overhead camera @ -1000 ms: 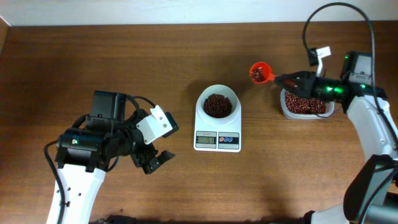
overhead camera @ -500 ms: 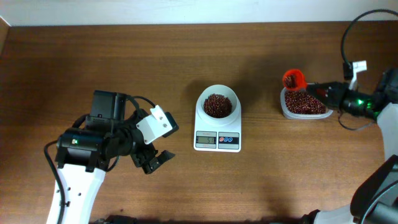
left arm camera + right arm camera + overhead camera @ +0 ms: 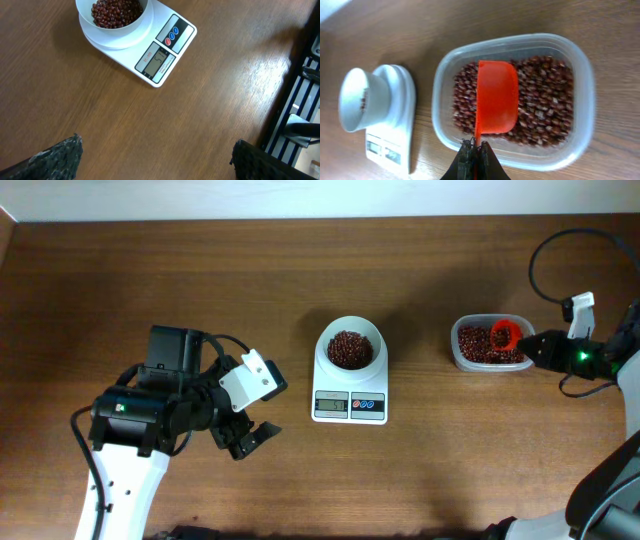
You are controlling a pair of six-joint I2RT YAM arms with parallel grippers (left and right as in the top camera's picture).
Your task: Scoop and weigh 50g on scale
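Bright, even light, with glare on the table (image 3: 261,70) and a soft, slightly blurred right wrist view.

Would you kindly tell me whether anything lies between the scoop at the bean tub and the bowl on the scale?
Nothing visible does. Only bare table lies between the tub and the scale; the right tool, shut on the red scoop, has an open path to the bowl.

Table: we see a brown wood-grain tabletop (image 3: 300,280) filling nearly the whole overhead view.
Wall: we make out a pale plain strip (image 3: 300,198) along the far edge.
Light: a soft sheen (image 3: 265,65) lies on the wood in the left wrist view.
Beyond the edge: dark slats with blue-lit gaps (image 3: 300,95); we cannot tell what they belong to.
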